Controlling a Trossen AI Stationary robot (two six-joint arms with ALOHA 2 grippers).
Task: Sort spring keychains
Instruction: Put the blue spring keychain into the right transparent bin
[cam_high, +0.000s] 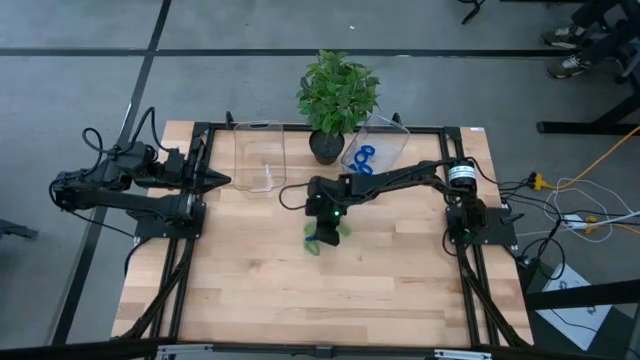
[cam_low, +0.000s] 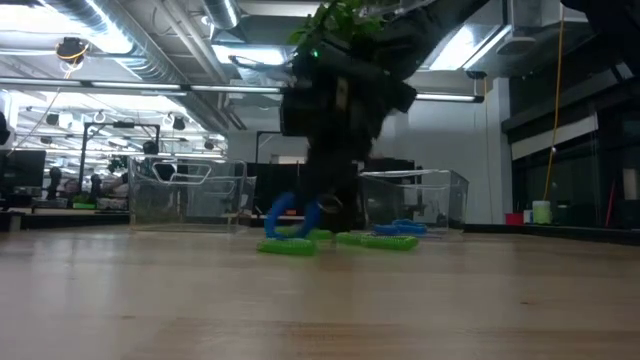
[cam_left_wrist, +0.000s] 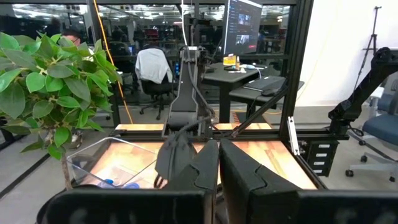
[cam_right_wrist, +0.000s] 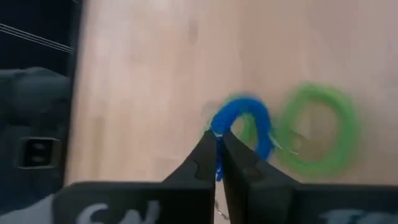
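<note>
My right gripper (cam_high: 326, 222) is over the middle of the table, pointing down, shut on a bright blue spring keychain (cam_right_wrist: 244, 119). Light green keychains lie flat on the wood below and beside it (cam_right_wrist: 318, 128) (cam_low: 286, 245) (cam_low: 384, 241). More blue keychains (cam_high: 362, 157) lie in the clear bin on the right (cam_high: 392, 138). The clear bin on the left (cam_high: 260, 160) holds nothing that I can see. My left gripper (cam_high: 218, 181) waits shut at the table's left side, touching nothing. My right gripper pinches the blue keychain's coil at one end of the loop (cam_right_wrist: 217, 128) between its two fingertips (cam_right_wrist: 206, 152), coming from above and pointing down. The loop (cam_low: 290, 214) hangs tilted below the fingers, just over the green ones; whether its low end touches them I cannot tell.
A leafy potted plant (cam_high: 336, 92) stands at the far edge between the two bins. A black frame rail (cam_high: 455, 250) runs along the table's sides. Bare wood (cam_high: 300, 300) stretches toward the near edge.
</note>
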